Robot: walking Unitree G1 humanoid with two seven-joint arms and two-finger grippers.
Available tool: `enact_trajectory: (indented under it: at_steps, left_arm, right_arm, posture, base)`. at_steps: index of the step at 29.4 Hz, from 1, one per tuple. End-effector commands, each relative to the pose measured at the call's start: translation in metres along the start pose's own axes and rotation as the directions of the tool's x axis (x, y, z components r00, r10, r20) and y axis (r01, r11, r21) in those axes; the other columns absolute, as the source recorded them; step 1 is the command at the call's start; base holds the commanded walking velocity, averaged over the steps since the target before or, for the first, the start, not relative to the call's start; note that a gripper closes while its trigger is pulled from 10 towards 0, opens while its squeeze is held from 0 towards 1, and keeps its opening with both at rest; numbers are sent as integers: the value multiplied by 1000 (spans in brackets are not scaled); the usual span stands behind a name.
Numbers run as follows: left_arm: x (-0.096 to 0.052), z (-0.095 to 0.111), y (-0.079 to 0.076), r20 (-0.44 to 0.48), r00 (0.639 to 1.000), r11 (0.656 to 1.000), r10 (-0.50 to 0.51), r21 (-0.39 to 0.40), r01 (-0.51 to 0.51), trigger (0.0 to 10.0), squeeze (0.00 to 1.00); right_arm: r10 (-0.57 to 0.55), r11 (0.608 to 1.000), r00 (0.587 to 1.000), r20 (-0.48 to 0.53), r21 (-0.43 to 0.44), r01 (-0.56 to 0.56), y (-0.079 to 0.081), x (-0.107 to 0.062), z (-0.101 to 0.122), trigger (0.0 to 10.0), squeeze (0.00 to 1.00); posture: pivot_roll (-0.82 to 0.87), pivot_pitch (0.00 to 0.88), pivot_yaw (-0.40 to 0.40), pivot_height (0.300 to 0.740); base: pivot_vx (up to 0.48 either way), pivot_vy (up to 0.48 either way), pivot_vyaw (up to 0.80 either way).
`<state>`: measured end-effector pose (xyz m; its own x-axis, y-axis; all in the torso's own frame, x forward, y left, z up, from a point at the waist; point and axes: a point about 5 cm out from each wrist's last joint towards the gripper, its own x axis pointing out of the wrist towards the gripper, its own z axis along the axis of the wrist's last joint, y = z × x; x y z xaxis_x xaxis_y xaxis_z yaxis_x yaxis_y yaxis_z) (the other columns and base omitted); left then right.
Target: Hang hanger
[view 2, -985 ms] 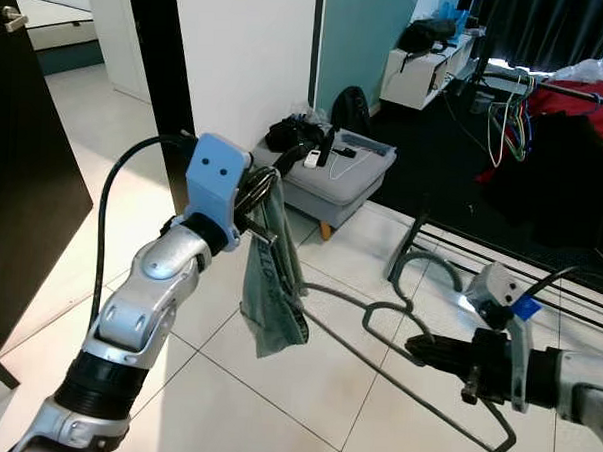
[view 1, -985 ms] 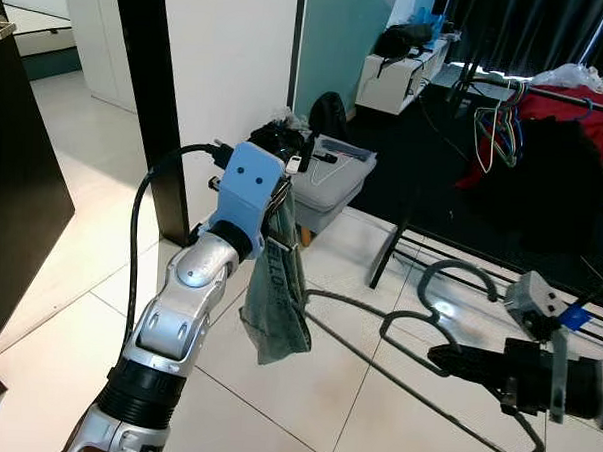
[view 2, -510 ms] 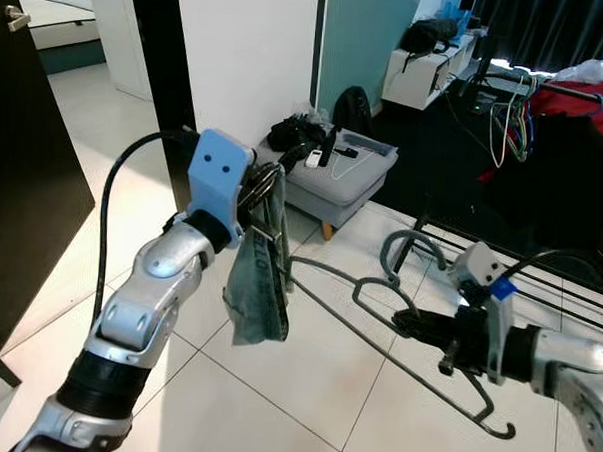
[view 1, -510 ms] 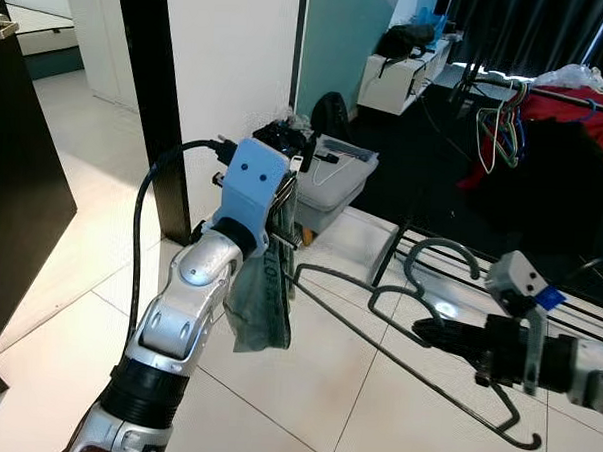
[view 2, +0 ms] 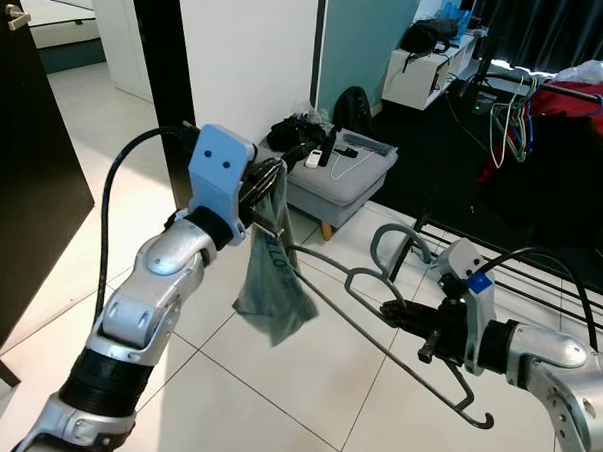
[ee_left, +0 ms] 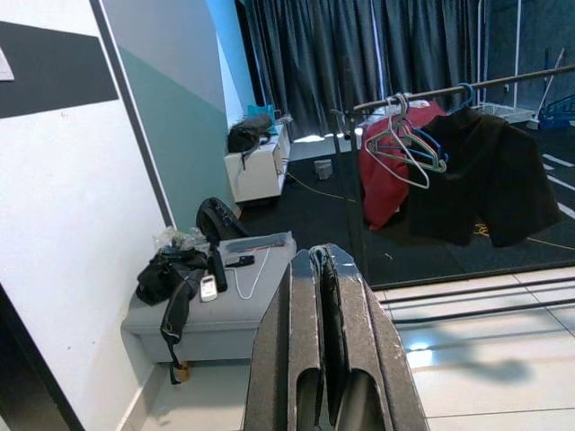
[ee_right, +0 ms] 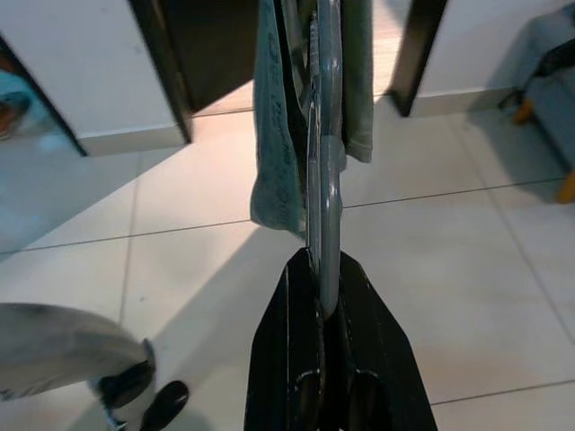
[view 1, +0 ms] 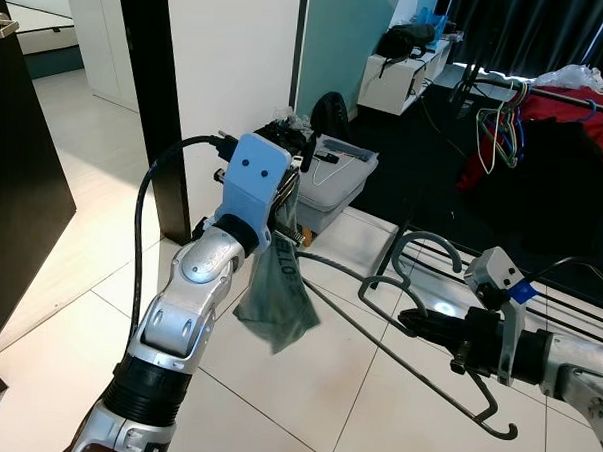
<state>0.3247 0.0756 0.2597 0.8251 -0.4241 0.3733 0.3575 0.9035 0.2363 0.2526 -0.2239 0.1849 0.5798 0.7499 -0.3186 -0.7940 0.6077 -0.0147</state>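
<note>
1. Gripping the grey hanger [view 2: 378,314] near its neck, the right pincer [view 2: 403,316] has its black fingers [ee_right: 301,359] pressed together on the wire, low over the tiled floor [view 1: 304,406].
2. Raised at chest height, the left pincer [view 2: 268,190] pinches a grey-green cloth [view 1: 278,305] that droops from it; its fingers [ee_left: 323,341] are closed tight.
3. The hanger spans the gap between the two pincers, tilted, with its hook [view 1: 421,243] curving up beside the right pincer and its lower end trailing toward the floor.
4. Behind the left arm sit a white wall [view 1: 228,73] and a small grey stool [view 2: 344,173] heaped with black items.
5. Farther off, a clothes rail [view 1: 548,92] carries coloured hangers [view 1: 501,130], a red garment [ee_left: 386,171] and a black one [ee_left: 481,184], before dark curtains [ee_left: 377,54].
</note>
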Motion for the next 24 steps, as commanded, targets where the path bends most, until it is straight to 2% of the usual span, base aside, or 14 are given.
enact_trajectory:
  at_steps: [1, 6, 9, 14, 24]
  left_arm:
    - [2, 7, -3, 22, 1000, 1000, -10, -6, 10, 10000, 0]
    - [2, 6, -4, 16, 1000, 1000, -15, 1, 15, 10000, 0]
    - [2, 5, -2, 13, 1000, 1000, -12, 7, 12, 10000, 0]
    - [1, 4, 3, 10, 1000, 1000, 3, 14, -3, 10000, 0]
    - [2, 5, 3, 14, 1000, 1000, 0, 16, -1, 10000, 0]
  right_arm:
    - [44, 999, 999, 0, 11, -44, 6, 3, -1, 10000, 0]
    - [63, 998, 998, -9, 16, -62, 6, -6, -2, 10000, 0]
    - [64, 998, 998, -17, 23, -64, 4, -20, -1, 10000, 0]
    - [70, 997, 997, -30, 25, -69, 5, -33, 0, 10000, 0]
    - [94, 995, 995, -24, 29, -94, 10, -31, 0, 10000, 0]
  posture:
    - [-21, 36, -69, 740]
    - [-23, 37, -65, 740]
    - [-26, 38, -62, 740]
    - [-31, 38, -61, 740]
    - [-28, 29, -60, 740]
  base:
    - [0, 0, 0]
    - [0, 0, 0]
    - [0, 0, 0]
    - [0, 0, 0]
    - [0, 0, 0]
